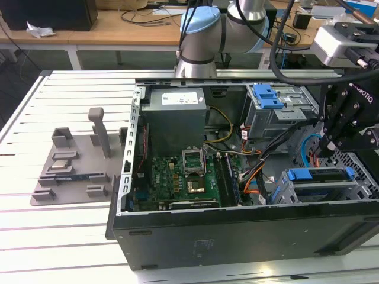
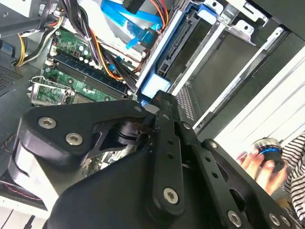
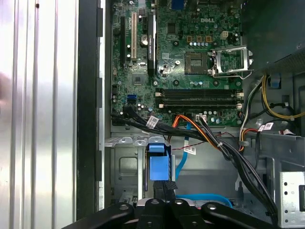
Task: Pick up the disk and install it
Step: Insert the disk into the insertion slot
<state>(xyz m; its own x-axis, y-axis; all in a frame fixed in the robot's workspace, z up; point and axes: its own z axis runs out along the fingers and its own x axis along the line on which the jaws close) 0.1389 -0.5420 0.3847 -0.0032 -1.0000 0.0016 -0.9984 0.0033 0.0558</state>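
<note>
Gripper [image 1: 325, 148] at the disk [image 1: 320, 175] inside the open computer case [image 1: 237, 236].

The disk stands on edge in the grey drive cage at the near corner of the case, on the exterior view's right, with its blue rail uppermost. In both wrist views the fingers are drawn narrow, tips together, and the gripper [image 3: 164, 187] meets the blue end tab of the disk [image 3: 158, 164]. Whether the tips pinch the tab or only press on it cannot be told. The motherboard [image 1: 183, 183] lies to the exterior view's left of the disk. The power supply [image 1: 176, 115] and a bare blue bracket [image 1: 266, 94] sit at the far side.
</note>
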